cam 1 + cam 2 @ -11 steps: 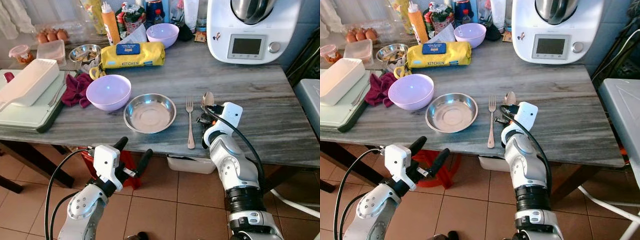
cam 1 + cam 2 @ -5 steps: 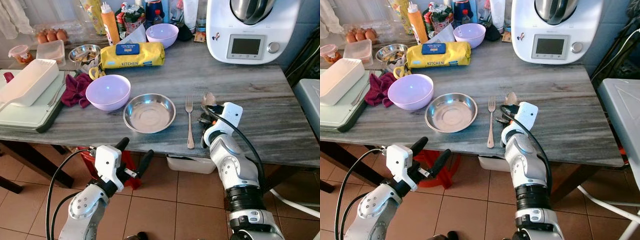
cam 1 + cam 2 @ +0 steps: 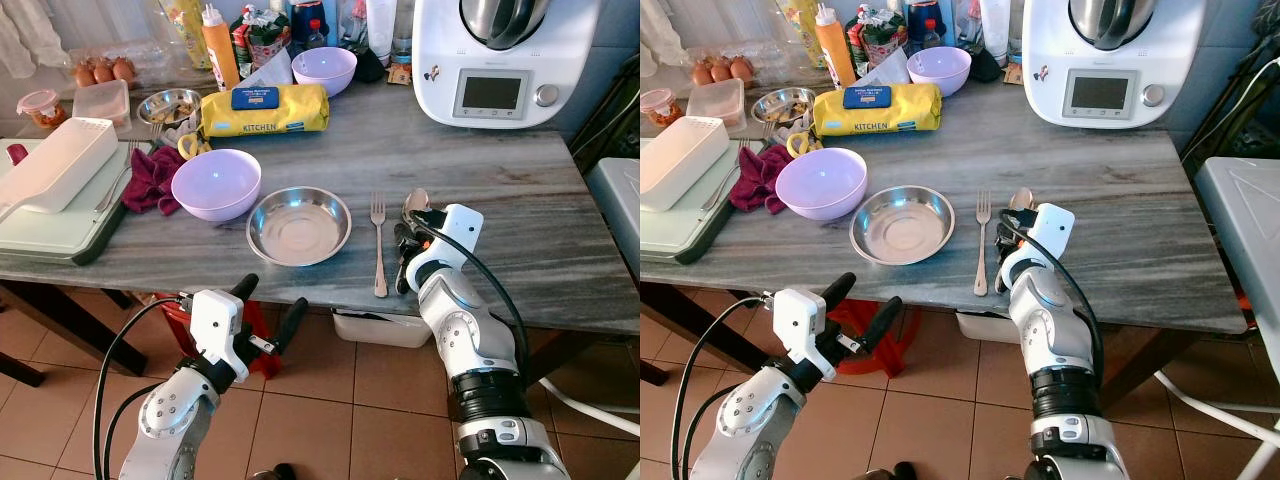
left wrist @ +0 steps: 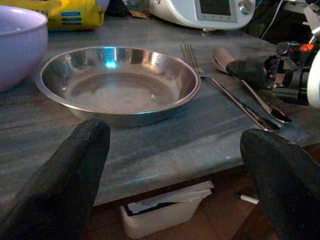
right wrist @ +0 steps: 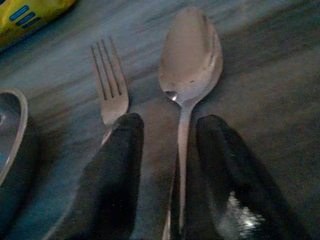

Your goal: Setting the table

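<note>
while two lavender bowls (image 3: 217, 184) sit behind, one fork (image 3: 379, 245) and one spoon (image 5: 187, 75) lie side by side.

steel dish (image 3: 299, 226) left | fork (image 3: 379, 246) middle | spoon (image 3: 414, 204) right, on table (image 3: 560, 250)

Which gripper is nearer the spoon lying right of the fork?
Right. The right gripper sits on the table at the spoon, its fingers either side of the handle. The left gripper hangs below the table edge, in front of the steel plate.
</note>
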`<state>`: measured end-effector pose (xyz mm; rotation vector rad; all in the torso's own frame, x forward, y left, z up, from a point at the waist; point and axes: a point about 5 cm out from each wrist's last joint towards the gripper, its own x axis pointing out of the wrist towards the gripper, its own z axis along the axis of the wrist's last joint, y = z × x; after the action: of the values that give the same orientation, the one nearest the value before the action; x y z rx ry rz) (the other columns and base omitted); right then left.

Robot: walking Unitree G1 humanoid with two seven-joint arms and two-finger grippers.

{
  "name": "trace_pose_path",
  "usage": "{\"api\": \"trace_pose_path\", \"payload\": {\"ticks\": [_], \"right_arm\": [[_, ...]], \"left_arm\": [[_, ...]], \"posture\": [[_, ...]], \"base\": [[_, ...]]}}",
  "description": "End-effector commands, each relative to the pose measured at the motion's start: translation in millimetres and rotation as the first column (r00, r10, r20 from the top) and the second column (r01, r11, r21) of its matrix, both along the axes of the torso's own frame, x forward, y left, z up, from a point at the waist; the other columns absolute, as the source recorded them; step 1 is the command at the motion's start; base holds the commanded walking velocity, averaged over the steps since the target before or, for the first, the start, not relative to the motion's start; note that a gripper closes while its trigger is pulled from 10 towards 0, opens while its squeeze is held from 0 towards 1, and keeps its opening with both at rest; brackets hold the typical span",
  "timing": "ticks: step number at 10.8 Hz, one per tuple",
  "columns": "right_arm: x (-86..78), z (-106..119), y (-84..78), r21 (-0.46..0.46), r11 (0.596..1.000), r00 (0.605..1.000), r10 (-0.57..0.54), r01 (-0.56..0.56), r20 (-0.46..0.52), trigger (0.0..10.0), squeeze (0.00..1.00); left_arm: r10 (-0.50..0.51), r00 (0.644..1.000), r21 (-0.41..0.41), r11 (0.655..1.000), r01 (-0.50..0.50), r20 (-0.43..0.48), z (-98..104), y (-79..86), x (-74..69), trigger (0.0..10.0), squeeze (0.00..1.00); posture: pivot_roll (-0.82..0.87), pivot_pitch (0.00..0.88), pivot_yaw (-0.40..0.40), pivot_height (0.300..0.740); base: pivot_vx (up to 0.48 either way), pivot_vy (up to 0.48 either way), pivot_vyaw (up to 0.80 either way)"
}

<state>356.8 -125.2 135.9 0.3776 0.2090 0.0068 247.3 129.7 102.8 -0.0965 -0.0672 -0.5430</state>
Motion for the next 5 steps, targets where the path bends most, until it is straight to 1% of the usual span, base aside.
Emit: {"api": "trace_pose_path", "payload": {"ticks": [1,2,3,4,5], "right_arm": [[-9.6,-33.7,-1.4,-0.019,1.0,0.988,0.01,-0.013,-0.157,10.0,1.0],[-9.8,-34.0,-2.2,-0.035,0.999,0.987,0.012,-0.018,-0.16,10.0,0.1],[-8.4,-30.3,-3.6,-0.05,0.998,0.99,0.02,-0.027,-0.14,10.0,0.0],[-7.8,-27.7,-4.6,-0.065,0.998,0.992,0.018,-0.026,-0.126,10.0,0.0],[-7.3,-24.4,-5.8,-0.066,0.997,0.994,0.02,-0.027,-0.105,10.0,1.0]], "left_arm": [[-0.007,1.0,0.018,1.0,0.007,-0.006,-0.3,0.2,-1.4,10.0,0.0],[-0.007,1.0,0.021,1.0,0.007,-0.008,-0.8,0.1,-1.4,10.0,0.0],[-0.007,1.0,0.022,1.0,0.008,-0.01,-1.4,0.1,-0.7,10.0,0.0],[-0.007,1.0,0.023,1.0,0.007,-0.01,-1.8,0.0,-0.2,10.0,0.0],[-0.008,1.0,0.023,1.0,0.008,-0.011,-2.2,-0.4,0.2,10.0,0.0]], "posture": [[-0.02,0.175,0.077,0.74],[-0.03,0.177,0.078,0.74],[-0.03,0.177,0.078,0.74],[-0.03,0.176,0.08,0.74],[-0.03,0.175,0.08,0.74]], "base": [[0.0,0.0,0.0],[0.0,0.0,0.0],[0.0,0.0,0.0],[0.0,0.0,0.0],[0.0,0.0,0.0]]}}
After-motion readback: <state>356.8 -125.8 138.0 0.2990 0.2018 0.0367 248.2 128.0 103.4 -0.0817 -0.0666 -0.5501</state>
